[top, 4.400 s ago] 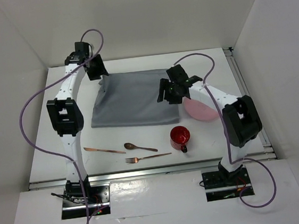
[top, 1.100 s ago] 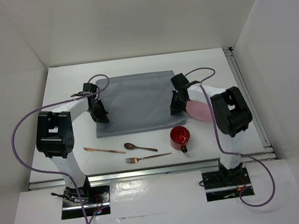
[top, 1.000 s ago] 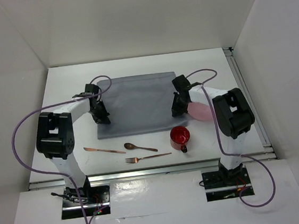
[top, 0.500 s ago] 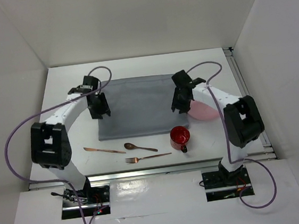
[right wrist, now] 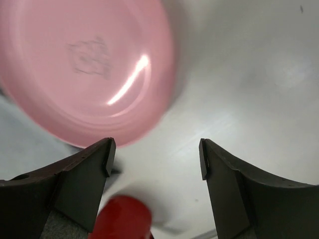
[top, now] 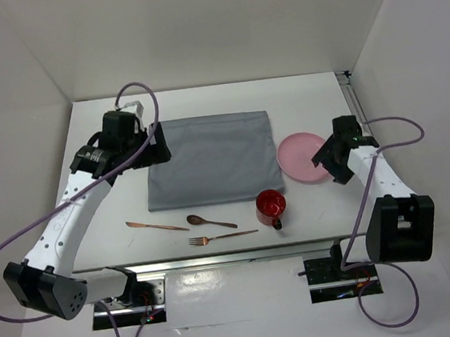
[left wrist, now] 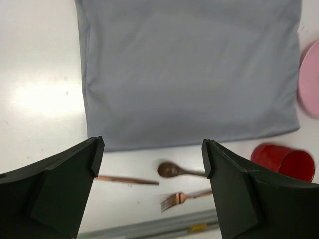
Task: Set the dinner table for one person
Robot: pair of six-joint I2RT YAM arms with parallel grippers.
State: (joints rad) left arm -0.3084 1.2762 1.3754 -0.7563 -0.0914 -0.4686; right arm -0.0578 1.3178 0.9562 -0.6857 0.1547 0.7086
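Grey mat (top: 210,159) released flat on dinner table (top: 202,102); left gripper (left wrist: 152,159) and right gripper (right wrist: 154,159) withdrawn, spread, empty; place-setting may proceed.

No legible text, apparently

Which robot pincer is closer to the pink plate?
Right. The right pincer hovers by the right rim of the pink plate. The left pincer is far off, over the left edge of the grey mat.
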